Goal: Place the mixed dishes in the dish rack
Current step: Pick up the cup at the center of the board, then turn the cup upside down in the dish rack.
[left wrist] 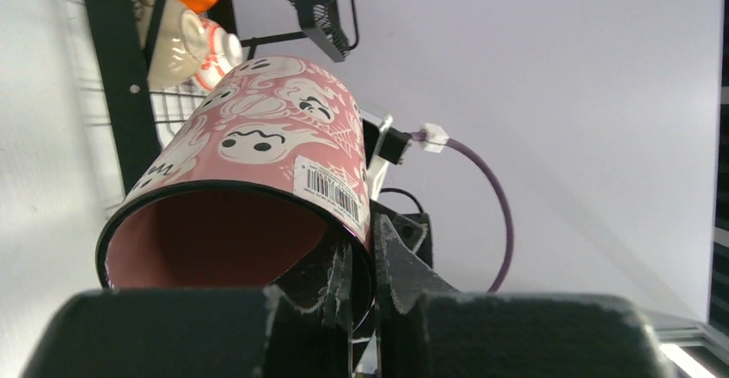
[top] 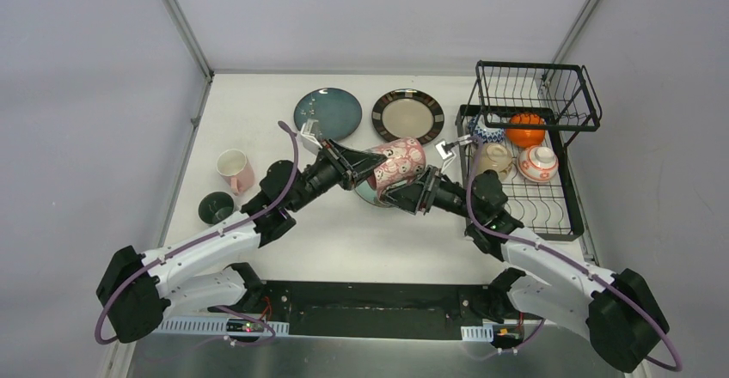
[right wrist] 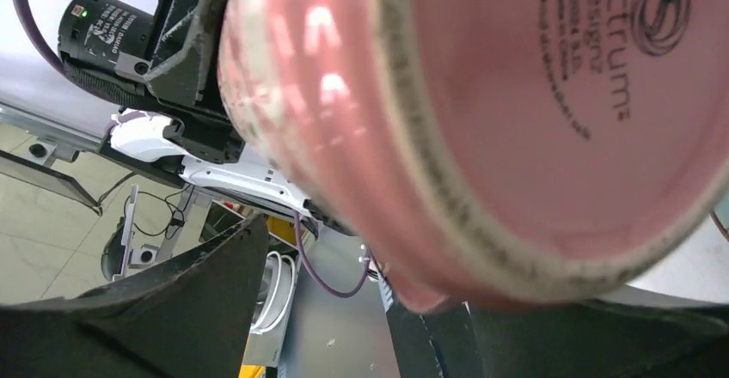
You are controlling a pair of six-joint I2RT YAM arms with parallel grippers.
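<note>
The rack (top: 554, 215) is standing far right. The cup (top: 397, 161) is hanging over mid-surface, long axis lying left-right, base facing the right end effector (top: 411, 196), whose jaws are gaping apart around it. The left end effector (top: 363, 165) is clamping the rim. The base is showing "ectrum designz" (right wrist: 619, 17); a barcode sticker (left wrist: 331, 191) is sitting by the rim.

A white bench (top: 344, 249) is enclosed on three sides by plain pale grey panels: a back wall (top: 378, 9), a left wall (top: 86, 94) and a right wall (top: 662, 94). Slim aluminium posts (top: 182, 26) are set at the two far corners, where the panels meet. A black strip (top: 370, 305) is laid along the near edge. Even, soft light is cast with hardly any shadow. Beyond the bench, a beige tiled floor (right wrist: 52, 266) is seen in the right wrist view.
</note>
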